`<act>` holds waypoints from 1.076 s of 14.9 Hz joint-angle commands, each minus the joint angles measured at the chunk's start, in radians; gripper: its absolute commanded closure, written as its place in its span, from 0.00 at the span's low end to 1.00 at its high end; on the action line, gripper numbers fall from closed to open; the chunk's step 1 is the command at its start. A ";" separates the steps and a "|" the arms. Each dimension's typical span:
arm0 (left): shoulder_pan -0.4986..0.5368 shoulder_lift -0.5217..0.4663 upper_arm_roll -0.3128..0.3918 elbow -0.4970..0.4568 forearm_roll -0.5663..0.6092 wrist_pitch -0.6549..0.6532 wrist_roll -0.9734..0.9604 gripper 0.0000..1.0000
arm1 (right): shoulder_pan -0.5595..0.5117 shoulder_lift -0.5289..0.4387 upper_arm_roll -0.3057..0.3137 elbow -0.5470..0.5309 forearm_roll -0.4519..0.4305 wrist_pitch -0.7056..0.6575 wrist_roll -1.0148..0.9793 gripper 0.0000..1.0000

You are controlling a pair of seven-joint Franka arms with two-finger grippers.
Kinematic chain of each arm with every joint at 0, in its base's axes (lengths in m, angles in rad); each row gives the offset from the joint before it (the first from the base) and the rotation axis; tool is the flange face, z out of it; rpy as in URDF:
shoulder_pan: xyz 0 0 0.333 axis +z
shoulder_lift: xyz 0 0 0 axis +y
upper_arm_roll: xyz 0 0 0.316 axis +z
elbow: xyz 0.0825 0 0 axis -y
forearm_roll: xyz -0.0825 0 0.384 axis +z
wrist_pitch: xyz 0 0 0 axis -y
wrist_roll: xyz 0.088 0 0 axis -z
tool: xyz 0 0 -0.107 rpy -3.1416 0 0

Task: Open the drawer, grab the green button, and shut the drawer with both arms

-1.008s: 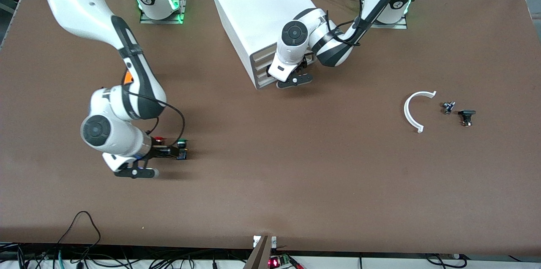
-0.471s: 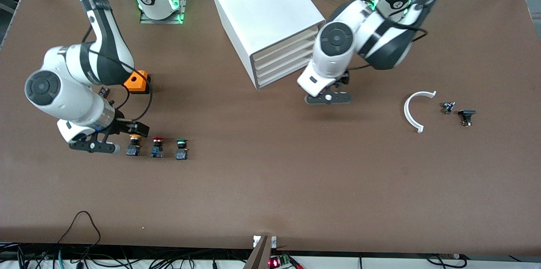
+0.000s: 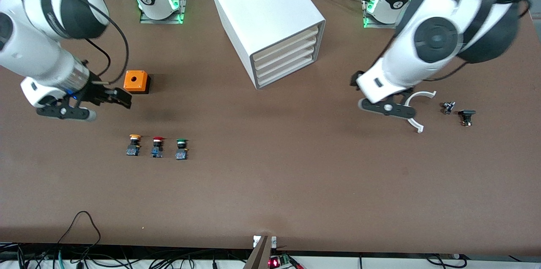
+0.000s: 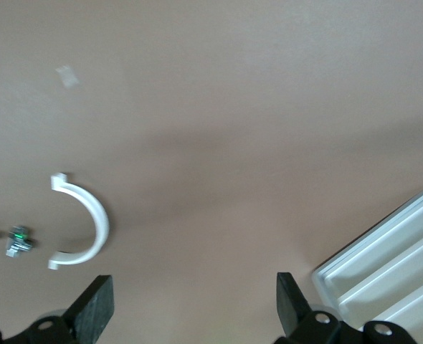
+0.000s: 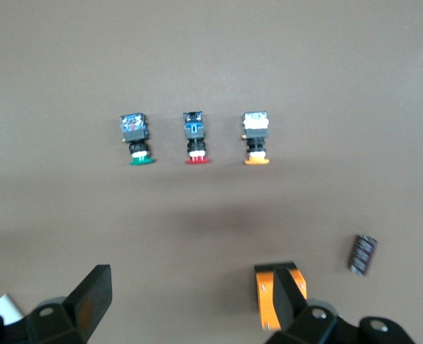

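The white cabinet [image 3: 266,11] stands at the table's middle, with its lowest drawer [image 3: 288,71] shut like those above it. The green-capped button [image 3: 181,149] lies on the table, last in a row with a red-capped [image 3: 157,147] and a yellow-capped one [image 3: 134,145]. My right gripper [image 3: 119,98] hangs open and empty beside the orange box [image 3: 136,81], up off the row. Its wrist view shows the green button [image 5: 136,140] lying apart from the right gripper [image 5: 190,301]. My left gripper [image 4: 195,301] is open and empty over bare table between the cabinet [image 4: 405,265] and a white arc [image 4: 89,222].
A white arc-shaped piece [image 3: 422,95] and two small dark parts [image 3: 448,107] [image 3: 466,116] lie toward the left arm's end. A small black cylinder [image 5: 363,254] lies near the orange box [image 5: 269,297]. Cables hang along the table edge nearest the front camera.
The left gripper left the cabinet front and swung toward the white arc. The right gripper drew away from the green button to beside the orange box. The button stayed on the table.
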 commanded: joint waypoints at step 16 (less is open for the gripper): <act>-0.181 -0.438 0.483 -0.412 -0.128 0.219 0.184 0.00 | -0.012 -0.128 -0.029 0.147 -0.057 -0.226 0.011 0.00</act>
